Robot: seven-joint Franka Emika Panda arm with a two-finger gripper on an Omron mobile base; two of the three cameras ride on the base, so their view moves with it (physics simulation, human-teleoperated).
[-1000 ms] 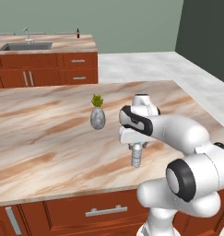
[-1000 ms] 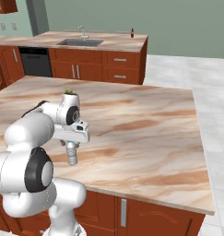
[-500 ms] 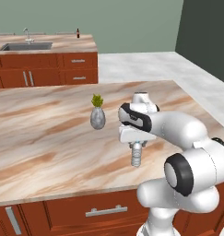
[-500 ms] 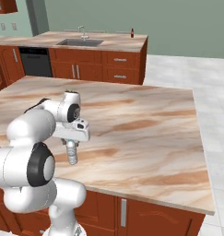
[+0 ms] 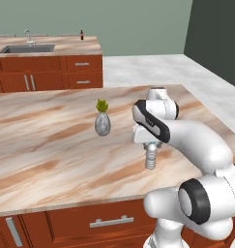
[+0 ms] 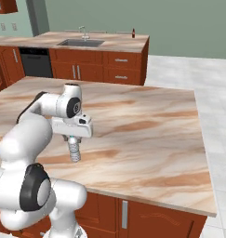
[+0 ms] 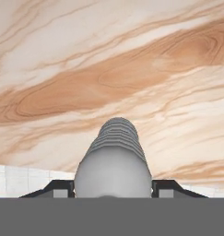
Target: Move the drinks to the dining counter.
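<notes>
While clamped from above around the clear greyish ribbed plastic water bottle (image 5: 149, 159), moves right and forward, just to the right of the grey speckled vase with green plant (image 5: 102, 124) and slightly nearer the robot: two-finger gripper (image 5: 150, 147), dark fingertips (image 7: 166, 187) pressed to either side of the bottle's upper part. Cannot tell whether resting on or just clear of the veined marble island top (image 5: 51, 145). Probably light, thin-walled and springy, so likely to dent under a hard squeeze; smooth plastic, yet ribbed enough to resist slipping. Best gripped on the ribbed body below the cap and kept upright. Far beyond the vase, long beige kitchen counter (image 5: 66, 47) with a dark brown bottle (image 5: 81, 34).
</notes>
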